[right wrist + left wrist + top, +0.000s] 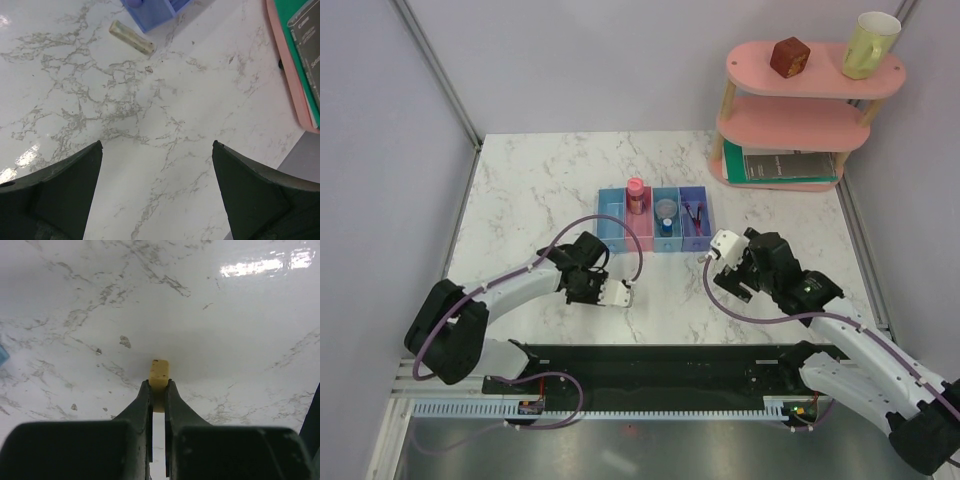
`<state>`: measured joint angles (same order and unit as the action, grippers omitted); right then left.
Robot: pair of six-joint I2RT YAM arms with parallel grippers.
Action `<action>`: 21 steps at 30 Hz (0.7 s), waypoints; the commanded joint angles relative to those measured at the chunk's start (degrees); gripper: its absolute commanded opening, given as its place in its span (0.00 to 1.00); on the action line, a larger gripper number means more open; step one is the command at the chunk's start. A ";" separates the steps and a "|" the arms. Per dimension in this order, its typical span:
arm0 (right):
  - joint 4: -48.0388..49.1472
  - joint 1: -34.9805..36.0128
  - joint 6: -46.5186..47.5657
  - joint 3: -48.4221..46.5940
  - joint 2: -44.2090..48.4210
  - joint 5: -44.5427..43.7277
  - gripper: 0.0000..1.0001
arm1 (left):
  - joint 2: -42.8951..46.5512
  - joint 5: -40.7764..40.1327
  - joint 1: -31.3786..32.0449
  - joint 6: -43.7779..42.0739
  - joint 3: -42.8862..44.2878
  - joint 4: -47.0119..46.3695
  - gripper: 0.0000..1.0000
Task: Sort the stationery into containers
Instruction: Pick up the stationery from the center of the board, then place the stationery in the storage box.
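Around the row of four joined bins (611,222) spreads the marble table (520,180). Well right of the bins and farther back stands a pink tiered shelf (790,120). In front of the bins' left half, the left gripper (159,390) sits low over the marble, jaws pinched tight on a short beige piece (159,371). Off the bins' front right corner hangs the right gripper (157,150), jaws spread wide, nothing between them. Inside the bins, a pink cylinder (636,195) stands in the pink one, a clear round tub (666,209) and tiny blue cylinder (666,227) share the next, and two thin red and dark pen-like things lie in the purple-blue end bin. A second beige piece (132,37) lies flat just beside that end bin.
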<state>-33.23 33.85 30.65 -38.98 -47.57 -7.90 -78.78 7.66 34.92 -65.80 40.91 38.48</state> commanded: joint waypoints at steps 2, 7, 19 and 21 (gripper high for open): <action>7.90 -6.68 -1.39 2.15 -4.18 7.10 0.98 | 4.60 3.76 0.59 8.39 9.95 2.12 0.02; 12.66 -9.85 0.98 2.86 -10.95 11.76 0.98 | 5.75 2.98 0.42 17.01 19.28 1.86 0.02; 20.40 -9.76 13.90 6.46 -17.20 18.27 0.98 | -2.33 -6.25 -2.48 19.83 32.82 -1.92 0.02; 19.27 -9.76 15.83 6.03 -19.21 19.84 0.98 | -3.04 -6.96 -2.66 20.01 33.71 -2.00 0.02</action>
<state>-15.88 24.14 40.95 -32.97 -64.23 7.40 -80.40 3.22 32.82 -48.53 70.67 38.28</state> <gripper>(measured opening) 0.982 0.075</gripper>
